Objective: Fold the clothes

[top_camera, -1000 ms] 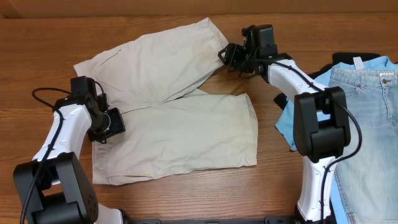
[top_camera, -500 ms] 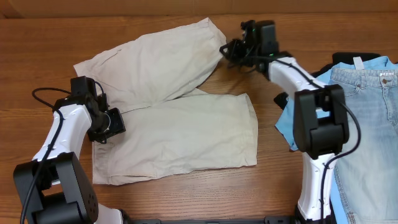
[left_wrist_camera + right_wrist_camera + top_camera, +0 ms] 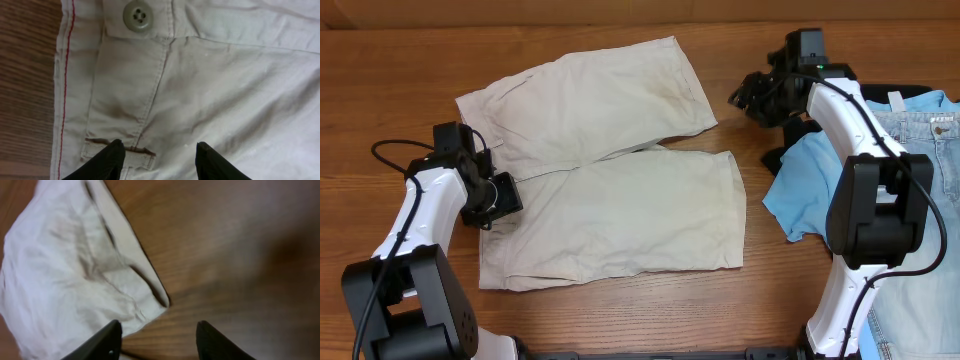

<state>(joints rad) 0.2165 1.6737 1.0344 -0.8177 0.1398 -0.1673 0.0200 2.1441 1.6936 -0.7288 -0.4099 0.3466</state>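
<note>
Here, shorts (image 3: 610, 170) beneath left tool (image 3: 157, 150), clear of right tool (image 3: 159, 330).

No legible text; jeans label (image 3: 942, 127) perhaps printed.

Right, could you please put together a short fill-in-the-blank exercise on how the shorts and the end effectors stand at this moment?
1. In the left wrist view, a round ____ sits on the waistband of the shorts.
2. The right end effector hangs over bare ____, beside the shorts' hem.
3. Against the sky-blue shirt lies a pair of denim ____.
Missing words: button; wood; jeans.
</note>
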